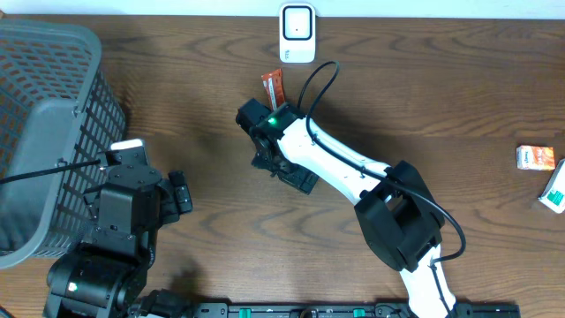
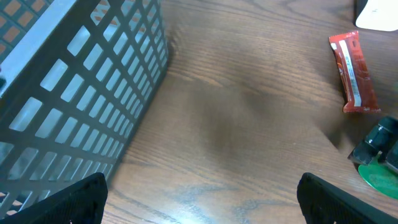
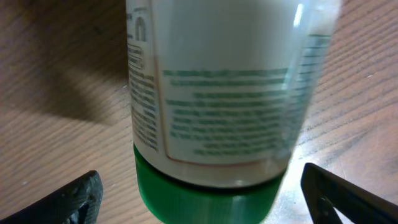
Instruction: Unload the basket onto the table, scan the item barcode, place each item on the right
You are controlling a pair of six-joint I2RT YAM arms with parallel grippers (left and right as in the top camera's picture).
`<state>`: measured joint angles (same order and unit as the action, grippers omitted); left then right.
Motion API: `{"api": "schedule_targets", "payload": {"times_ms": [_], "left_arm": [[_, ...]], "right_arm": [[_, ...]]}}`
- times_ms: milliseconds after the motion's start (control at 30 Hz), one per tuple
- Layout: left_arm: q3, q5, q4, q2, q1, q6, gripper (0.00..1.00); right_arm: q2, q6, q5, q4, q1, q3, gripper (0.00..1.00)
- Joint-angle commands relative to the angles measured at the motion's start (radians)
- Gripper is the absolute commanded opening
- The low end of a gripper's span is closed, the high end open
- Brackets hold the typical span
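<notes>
A white bottle [image 3: 217, 87] with green print and a green cap [image 3: 205, 199] fills the right wrist view. Its cap end sits between the wide-apart fingers of my right gripper [image 3: 202, 202], which is open and touches neither side. Overhead, my right gripper [image 1: 284, 170] is at the table's middle and covers the bottle. The left wrist view catches the green cap [image 2: 380, 177] at its right edge. The white scanner [image 1: 297, 34] stands at the back edge. My left gripper [image 2: 202, 199] hangs open over bare wood beside the basket, also seen overhead [image 1: 180, 193].
A grey mesh basket [image 1: 44, 115] fills the left side and is close to the left arm [image 2: 74, 81]. A red snack bar [image 1: 273, 88] lies between the scanner and the right gripper [image 2: 353, 73]. An orange box [image 1: 537, 157] and a teal-white box [image 1: 556, 190] lie at the far right.
</notes>
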<state>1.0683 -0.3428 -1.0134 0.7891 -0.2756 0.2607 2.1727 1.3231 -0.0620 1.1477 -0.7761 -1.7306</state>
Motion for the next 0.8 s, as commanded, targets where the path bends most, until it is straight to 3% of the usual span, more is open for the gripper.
{"api": "schedule_targets", "payload": {"times_ms": [0,100,333,533,767], "left_arm": [[0.009,-0.009,0.000,-0.004,0.005,-0.013,0.98],[0.009,-0.009,0.000,-0.004,0.005,-0.013,0.98],[0.009,-0.009,0.000,-0.004,0.005,-0.013,0.98],[0.009,-0.009,0.000,-0.005,0.005,-0.013,0.98],[0.009,-0.009,0.000,-0.004,0.005,-0.013,0.98]], "right_arm": [[0.007,-0.024,-0.017,-0.008,0.004,0.012,0.92],[0.007,-0.024,-0.043,-0.011,0.004,0.013,0.83],[0.007,-0.031,-0.068,-0.013,0.024,0.022,0.89],[0.007,-0.083,-0.056,-0.034,0.038,0.024,0.80],[0.019,-0.115,-0.048,-0.048,0.044,0.025,0.80]]}}
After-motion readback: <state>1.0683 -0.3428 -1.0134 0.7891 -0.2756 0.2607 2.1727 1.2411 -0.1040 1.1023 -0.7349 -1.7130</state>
